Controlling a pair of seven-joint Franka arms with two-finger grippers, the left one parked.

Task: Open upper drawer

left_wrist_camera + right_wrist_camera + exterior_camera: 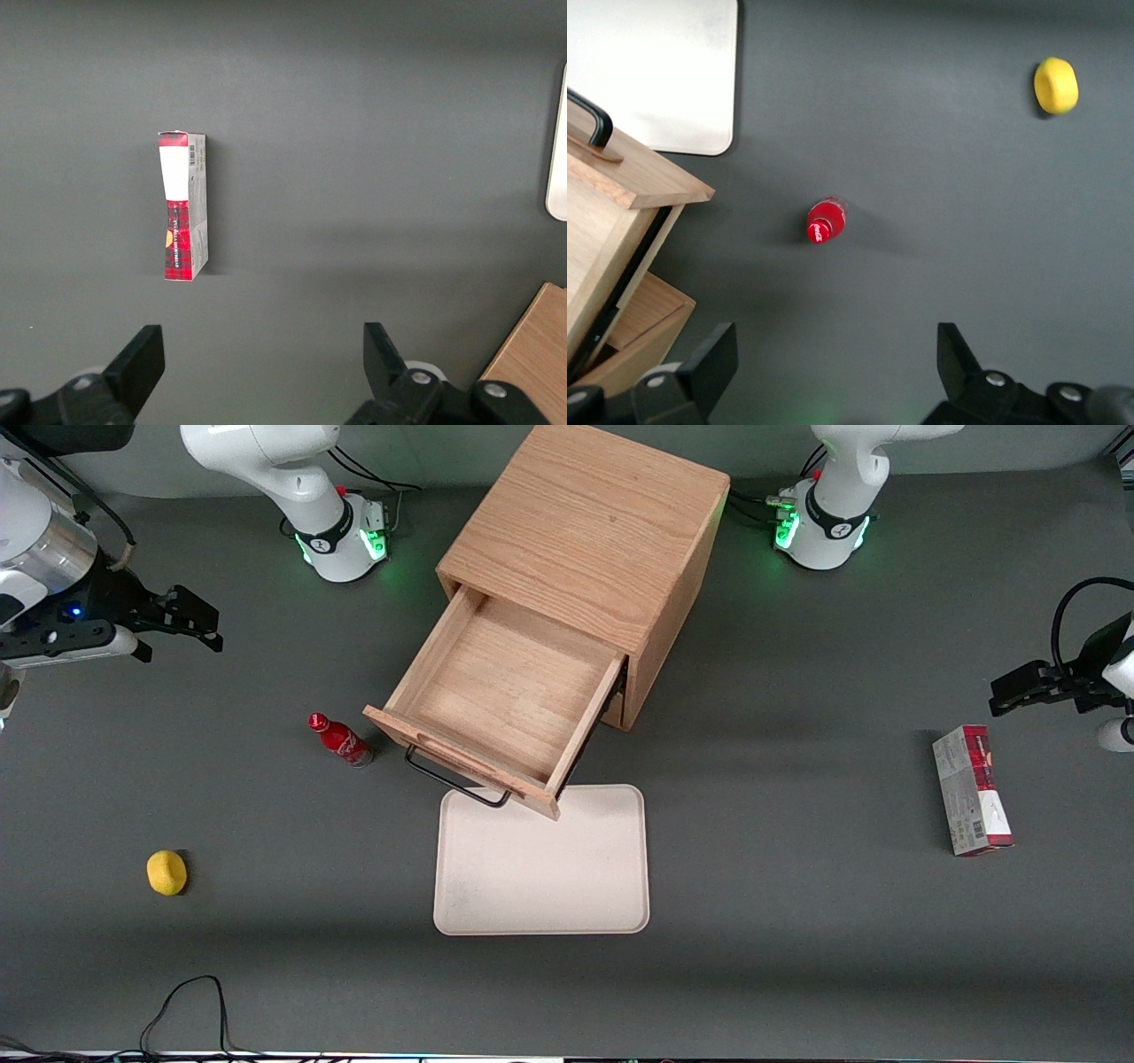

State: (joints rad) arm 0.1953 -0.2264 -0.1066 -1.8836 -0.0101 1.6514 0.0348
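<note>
The upper drawer [509, 691] of the oak cabinet [589, 522] stands pulled well out, its bare wooden inside showing. Its black bar handle [456, 782] juts from the drawer front over the edge of the tray. In the right wrist view a corner of the drawer front [647, 173] and one end of the handle [594, 119] show. My gripper [208, 624] hangs above the table toward the working arm's end, well apart from the drawer and touching nothing. It is open [833, 354], its black fingers [713, 363] wide apart over bare dark tabletop.
A red cola bottle [341, 740] [824, 221] stands beside the drawer front. A cream tray [540, 868] lies in front of the drawer. A yellow round object [166, 872] [1056, 85] sits nearer the front camera. A red-and-grey box [970, 788] [182, 204] lies toward the parked arm's end.
</note>
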